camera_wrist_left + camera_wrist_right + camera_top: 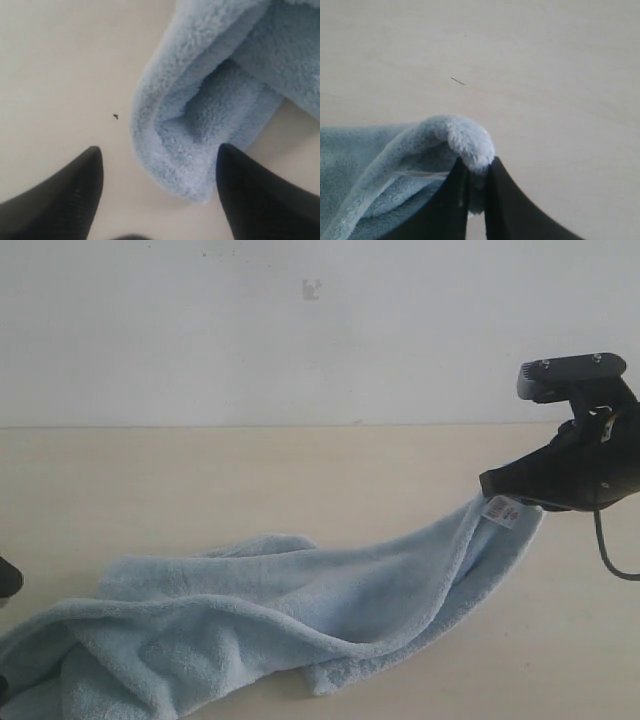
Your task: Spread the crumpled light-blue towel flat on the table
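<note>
The light-blue towel (280,610) lies bunched and stretched across the cream table (250,480), running from the lower left up to the right. My right gripper (492,490) is shut on the towel's corner beside the white care tag (500,510), holding it lifted off the table. In the right wrist view the towel's fluffy edge (470,142) bulges out between the closed jaws of my right gripper (477,167). My left gripper (159,156) is open above the table, and a folded end of the towel (200,130) lies between its fingertips, untouched.
A pale grey-white wall (300,330) rises behind the table. A black cable (605,550) hangs from the right arm. A small dark speck (115,116) sits on the table near the left gripper.
</note>
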